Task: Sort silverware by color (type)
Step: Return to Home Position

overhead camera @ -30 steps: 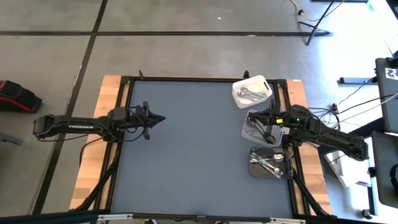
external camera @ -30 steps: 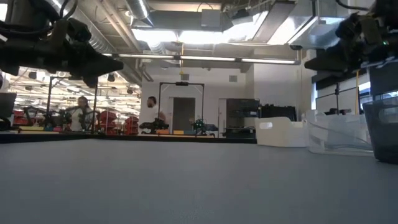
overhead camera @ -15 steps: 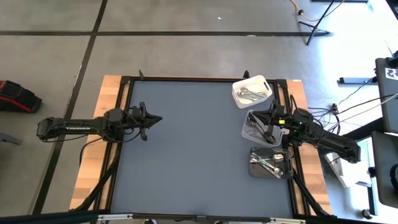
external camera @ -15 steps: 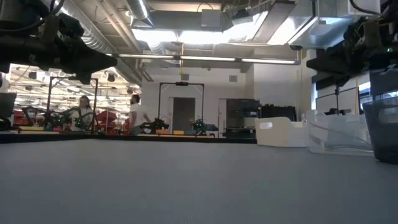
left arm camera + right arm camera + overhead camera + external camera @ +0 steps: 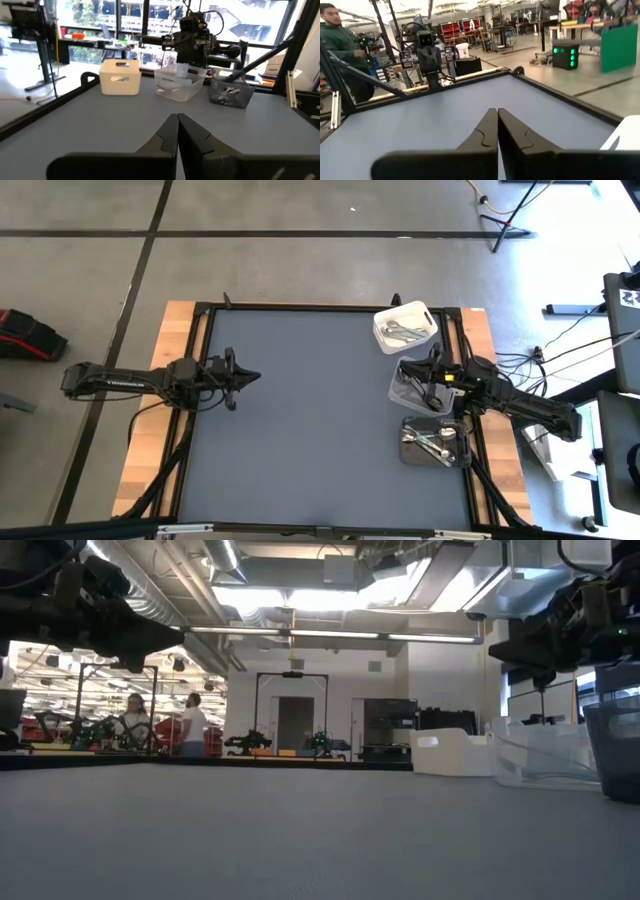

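Observation:
The silverware lies in three bins at the table's right edge. Shiny spoons point(image 5: 402, 331) are in the white bin point(image 5: 428, 318), dark ones point(image 5: 420, 385) in the clear bin point(image 5: 398, 392), and a mixed pile point(image 5: 430, 440) in the dark bin point(image 5: 408, 456). My right gripper point(image 5: 404, 364) hangs shut above the clear bin's far-left corner, holding nothing; its wrist view shows its shut fingertips point(image 5: 497, 115). My left gripper point(image 5: 257, 376) hovers shut and empty over the table's left part, with its fingertips point(image 5: 177, 120) pointing toward the bins point(image 5: 180, 82).
Bare grey table top point(image 5: 310, 410) spreads between the two arms, framed by a black rail point(image 5: 320, 307). In the low view, both grippers point(image 5: 170, 638) point(image 5: 520, 645) hang well above the surface. A person point(image 5: 340, 40) stands beyond the table's left side, and others point(image 5: 190, 725) move in the room behind.
My left gripper has drawn back a little toward the table's left edge, staying shut. My right gripper has turned slightly in place above the clear bin, also shut. The bins and spoons have not moved.

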